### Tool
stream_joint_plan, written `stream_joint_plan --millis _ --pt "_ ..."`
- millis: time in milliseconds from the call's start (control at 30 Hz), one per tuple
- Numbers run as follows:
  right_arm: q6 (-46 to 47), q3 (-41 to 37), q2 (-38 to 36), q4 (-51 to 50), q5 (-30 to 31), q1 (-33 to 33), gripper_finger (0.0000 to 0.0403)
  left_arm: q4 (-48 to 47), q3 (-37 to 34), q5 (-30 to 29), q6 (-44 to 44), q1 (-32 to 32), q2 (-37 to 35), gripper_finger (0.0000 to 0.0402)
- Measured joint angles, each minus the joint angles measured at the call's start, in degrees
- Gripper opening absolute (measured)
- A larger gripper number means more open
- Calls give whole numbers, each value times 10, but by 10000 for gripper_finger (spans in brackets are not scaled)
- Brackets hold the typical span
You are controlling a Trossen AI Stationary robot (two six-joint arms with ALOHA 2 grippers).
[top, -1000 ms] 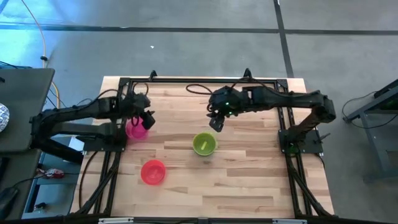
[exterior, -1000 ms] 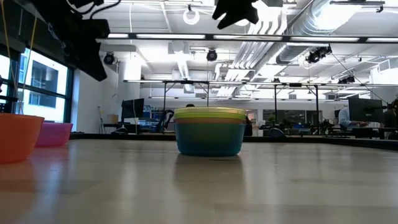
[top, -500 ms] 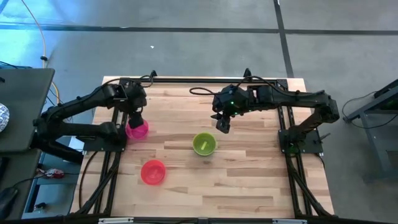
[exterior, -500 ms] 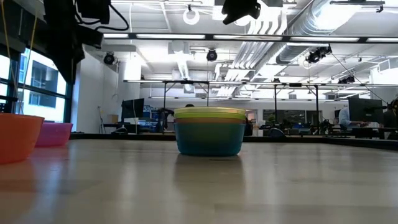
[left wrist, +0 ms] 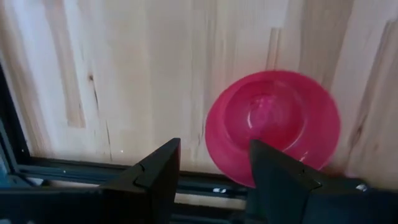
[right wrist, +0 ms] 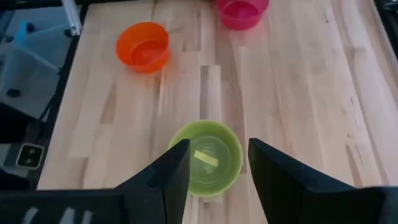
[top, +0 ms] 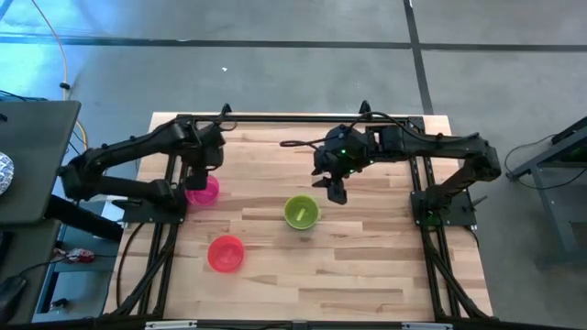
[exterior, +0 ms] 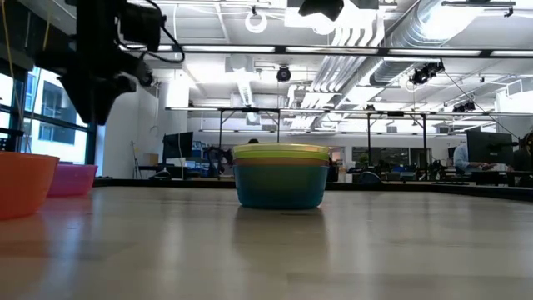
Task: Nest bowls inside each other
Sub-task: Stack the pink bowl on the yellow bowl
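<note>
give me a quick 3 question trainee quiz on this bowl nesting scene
1. True or false: the pink bowl already sits inside the stack.
2. Which tool hangs over the pink bowl? A) left tool B) right tool C) neither
3. Fill in: in the low view, the bottom bowl of the stack is ____ in colour.

Key
1. False. The pink bowl stands alone at the table's left side, apart from the stack, as does the red bowl.
2. A. The left tool is above the pink bowl with its fingers open; the right tool, also open, hangs beside the green-topped stack.
3. Teal blue, with yellow and green rims showing above it.
</note>
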Motion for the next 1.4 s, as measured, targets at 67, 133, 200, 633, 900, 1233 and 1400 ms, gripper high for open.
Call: stream_joint_plan --millis 67,133,200,633,900,1233,1400 --pt "-5 0 -5 -1 0 0 155 2 0 -7 17 0 23 181" --pt "-5 0 -9 -1 0 0 155 4 0 -10 29 0 46 181" --pt "-5 0 -13 -1 0 0 155 7 0 -18 38 0 68 181" --pt "10 0 -60 -7 7 36 155 71 0 26 51 31 155 181" --pt "36 0 -110 -8 64 71 155 77 -57 48 79 80 106 181" --pt "25 0 -132 -3 117 77 155 125 -96 44 75 90 54 181" --pt "26 0 -132 5 116 77 155 143 -117 54 67 90 60 181"
